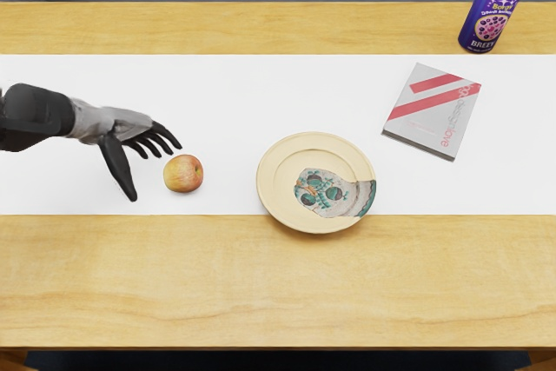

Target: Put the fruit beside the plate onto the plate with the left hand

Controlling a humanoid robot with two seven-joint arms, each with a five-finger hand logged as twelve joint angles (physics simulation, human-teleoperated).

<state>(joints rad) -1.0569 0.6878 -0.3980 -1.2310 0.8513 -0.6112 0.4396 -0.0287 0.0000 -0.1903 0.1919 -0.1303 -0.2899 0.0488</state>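
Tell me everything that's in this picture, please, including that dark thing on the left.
Apple: one, red and yellow, on the runner, left of the plate and apart from it.
Plate: one, cream with a teal and orange picture, middle of the runner, nothing on it.
Book: one, grey-white with red stripes, right of the plate.
Can: one, purple, upright, far right corner.
Runner: one, white, across the table.
Table: one, light wood.
Left robot hand: one, black fingers and grey wrist, open, just left of the apple, holding nothing.
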